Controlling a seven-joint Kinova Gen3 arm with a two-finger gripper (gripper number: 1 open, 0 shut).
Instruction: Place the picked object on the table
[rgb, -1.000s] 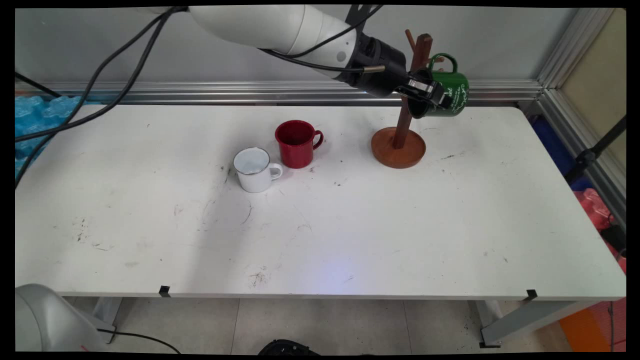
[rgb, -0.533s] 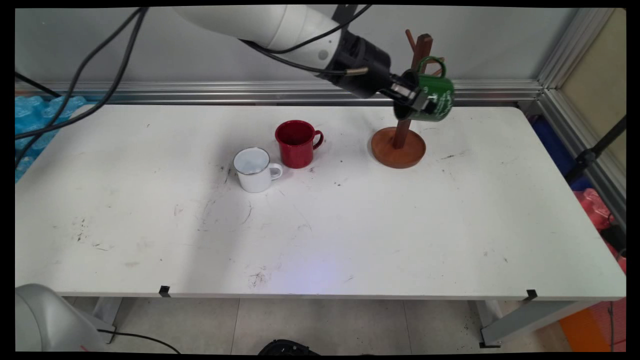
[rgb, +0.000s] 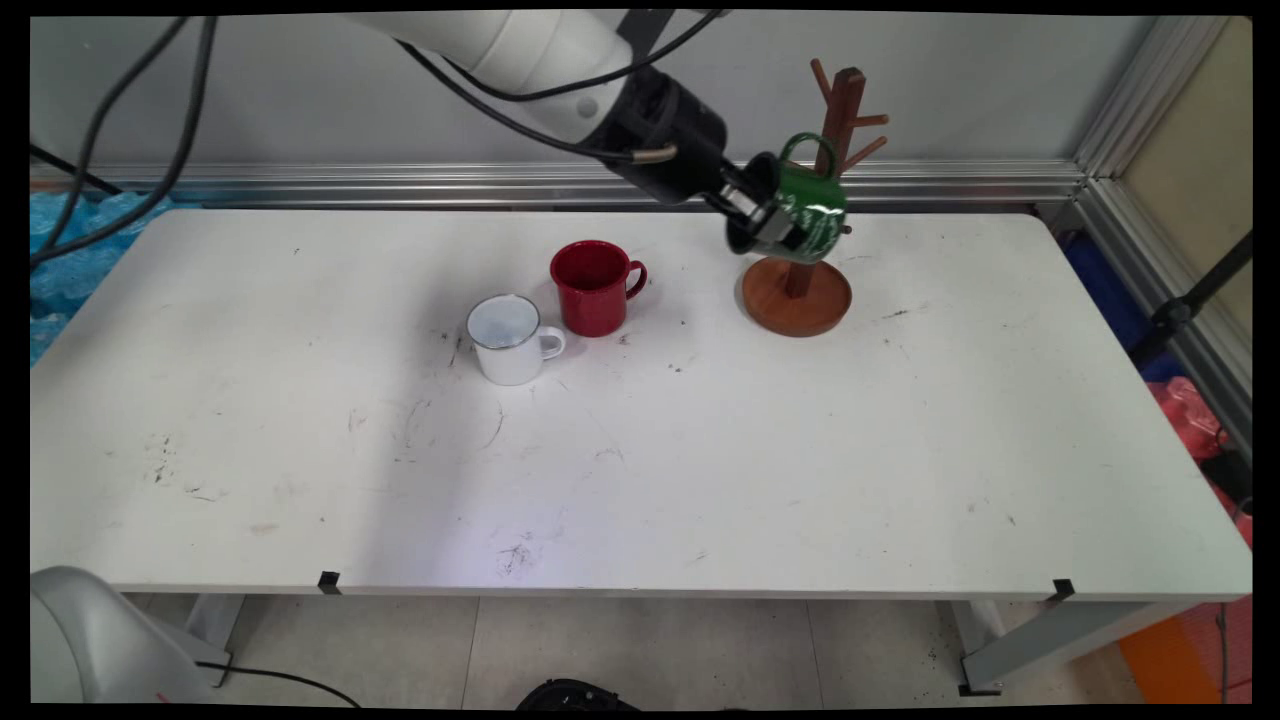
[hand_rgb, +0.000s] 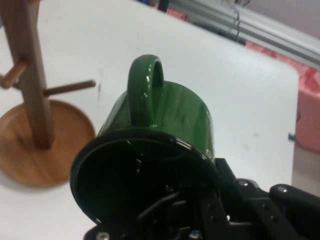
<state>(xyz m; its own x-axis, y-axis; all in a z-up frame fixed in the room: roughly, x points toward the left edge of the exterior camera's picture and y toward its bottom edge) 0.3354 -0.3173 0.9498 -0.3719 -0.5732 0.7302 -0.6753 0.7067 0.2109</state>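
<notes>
Three mugs, one wooden mug stand (rgb: 812, 240); claw (rgb: 757, 212) clamped on rim of green mug (rgb: 808, 212), held tipped in the air, just left of the stand, handle up; red mug (rgb: 592, 287) and white mug (rgb: 510, 339) stand side by side on table (rgb: 700, 450), left.

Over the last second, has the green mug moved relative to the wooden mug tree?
Yes. The green mug, held by the gripper, has shifted to the picture's left and slightly down, from the right of the mug tree post to its left side.
</notes>
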